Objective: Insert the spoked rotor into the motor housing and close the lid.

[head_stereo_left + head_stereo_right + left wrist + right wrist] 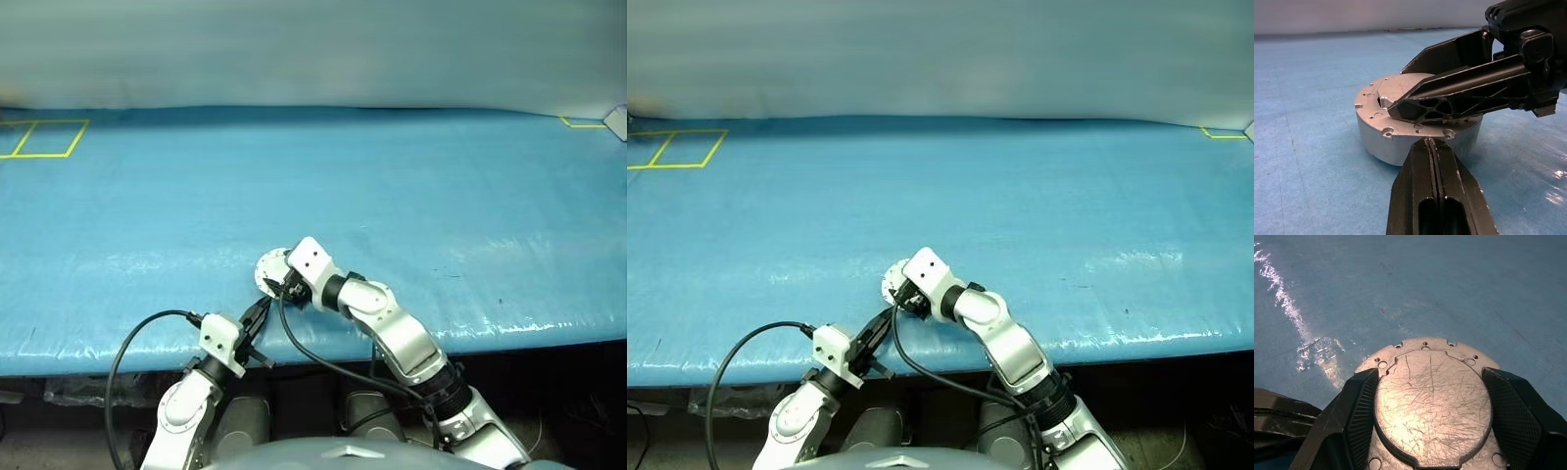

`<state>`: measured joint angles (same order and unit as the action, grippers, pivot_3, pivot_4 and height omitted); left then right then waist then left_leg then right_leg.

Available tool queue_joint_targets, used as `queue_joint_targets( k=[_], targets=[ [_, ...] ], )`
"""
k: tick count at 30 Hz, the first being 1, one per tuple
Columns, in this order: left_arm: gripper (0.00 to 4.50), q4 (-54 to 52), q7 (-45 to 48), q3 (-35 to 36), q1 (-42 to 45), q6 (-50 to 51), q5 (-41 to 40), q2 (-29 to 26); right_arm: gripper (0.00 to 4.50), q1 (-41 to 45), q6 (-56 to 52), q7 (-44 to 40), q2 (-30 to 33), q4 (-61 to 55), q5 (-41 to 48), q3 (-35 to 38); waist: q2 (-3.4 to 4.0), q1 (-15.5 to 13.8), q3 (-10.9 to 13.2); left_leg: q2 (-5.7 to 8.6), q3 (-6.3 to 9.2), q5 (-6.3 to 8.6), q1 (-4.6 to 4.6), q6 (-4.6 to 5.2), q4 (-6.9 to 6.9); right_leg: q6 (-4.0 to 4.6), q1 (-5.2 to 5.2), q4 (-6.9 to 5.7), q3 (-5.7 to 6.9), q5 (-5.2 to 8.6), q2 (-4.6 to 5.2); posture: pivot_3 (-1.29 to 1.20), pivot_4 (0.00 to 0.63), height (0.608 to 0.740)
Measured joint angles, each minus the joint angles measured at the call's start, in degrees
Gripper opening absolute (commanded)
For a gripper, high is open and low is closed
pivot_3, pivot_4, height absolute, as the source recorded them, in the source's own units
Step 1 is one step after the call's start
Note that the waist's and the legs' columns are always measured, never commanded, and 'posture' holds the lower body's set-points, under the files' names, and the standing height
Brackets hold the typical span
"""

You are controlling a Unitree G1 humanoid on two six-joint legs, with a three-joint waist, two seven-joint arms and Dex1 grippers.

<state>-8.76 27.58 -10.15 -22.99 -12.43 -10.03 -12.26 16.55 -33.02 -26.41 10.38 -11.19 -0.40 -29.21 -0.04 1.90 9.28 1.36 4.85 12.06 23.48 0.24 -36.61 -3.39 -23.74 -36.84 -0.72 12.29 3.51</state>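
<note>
Blue tabletop [411, 196] carries the grey motor housing [1400, 142] near its front edge, lid [1432, 401] already seated on top. Right jaws [279, 284] straddle the lid, apart; left jaws [1432, 143] pressed together, touching the housing's side. Little seems left.

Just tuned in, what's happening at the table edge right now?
The lid already sits on the motor housing, near the front edge of the blue table. The right gripper straddles the lid's raised centre, one finger on each side. The left gripper is shut, its tips against the housing's near side.
</note>
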Motion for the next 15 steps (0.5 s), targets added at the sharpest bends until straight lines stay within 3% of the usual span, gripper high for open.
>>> queue_joint_targets(
  k=[4,8,15],
  targets=[
    [0.0,-7.2,3.5,1.8,0.8,5.5,-6.6,-4.5,3.04,0.1,-0.2,-0.1,0.1,0.0,0.0,0.4,0.0,0.1,0.0,-0.02,0.03,0.0,0.0,0.0,0.01,0.01,-0.03,0.01,0.01,0.01,0.01,0.0,0.15,0.74],
    [0.0,-9.0,3.0,7.3,5.6,7.8,-7.3,-8.2,3.04,0.2,-0.4,-0.1,0.1,0.0,0.1,0.6,0.0,0.1,0.0,0.01,0.02,0.0,-0.04,0.0,0.0,0.01,0.0,0.01,0.02,0.0,-0.01,0.0,0.15,0.74],
    [0.0,-9.0,1.0,11.7,14.7,17.5,-10.5,-9.1,3.04,0.2,-1.1,0.1,-0.1,-0.1,0.1,0.7,-0.09,0.0,-0.1,0.08,0.03,-0.02,-0.1,-0.01,-0.01,-0.04,0.2,-0.01,0.01,-0.03,-0.04,0.0,0.15,0.74]
  ],
)
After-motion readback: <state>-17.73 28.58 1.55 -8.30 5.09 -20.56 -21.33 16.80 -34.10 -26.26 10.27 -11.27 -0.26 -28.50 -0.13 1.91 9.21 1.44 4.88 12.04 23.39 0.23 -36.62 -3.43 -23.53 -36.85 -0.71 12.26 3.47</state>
